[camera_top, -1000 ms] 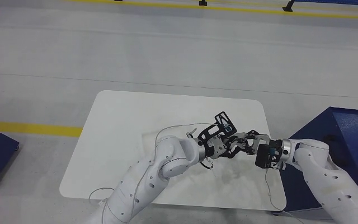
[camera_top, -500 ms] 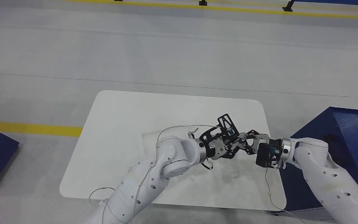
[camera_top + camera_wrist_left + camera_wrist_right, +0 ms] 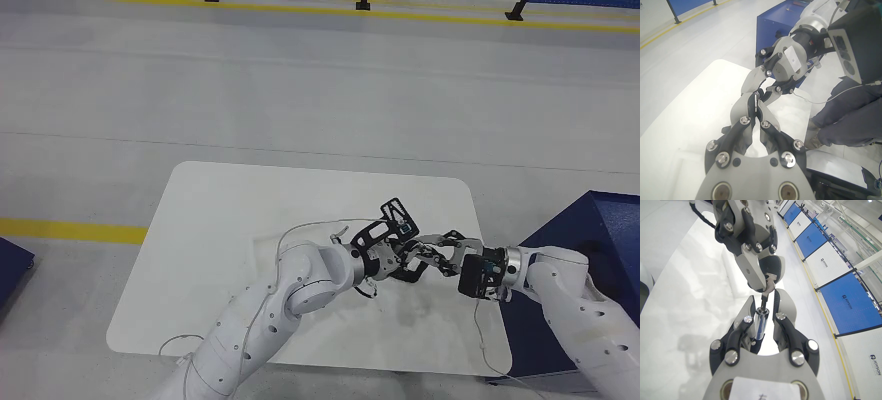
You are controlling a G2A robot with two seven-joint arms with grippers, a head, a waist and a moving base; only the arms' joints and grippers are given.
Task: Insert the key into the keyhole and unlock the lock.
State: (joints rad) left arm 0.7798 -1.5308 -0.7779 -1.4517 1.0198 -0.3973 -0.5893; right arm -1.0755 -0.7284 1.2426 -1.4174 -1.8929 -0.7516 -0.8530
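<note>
A small silver key (image 3: 770, 285) with a knurled head is pinched in my left gripper (image 3: 770, 281). Its blade enters the keyhole at the end of a shiny chrome cylinder lock (image 3: 760, 323). My right gripper (image 3: 765, 303) is opening around that lock, letting it go. In the left wrist view the key (image 3: 755, 103) shows edge-on between my left gripper's fingers (image 3: 743, 108), tip to tip with the right gripper (image 3: 758, 91). From above, the left gripper (image 3: 408, 265) and right gripper (image 3: 430, 262) meet over the right half of the white table (image 3: 230, 250).
A blue cabinet (image 3: 600, 235) stands just off the table's right edge, close behind the right arm. A thin white cable (image 3: 310, 228) loops over the left arm. The left and back parts of the tabletop are bare.
The left wrist has twisted slightly one way and back again with the key in it. Both grippers stay at the same spot.
</note>
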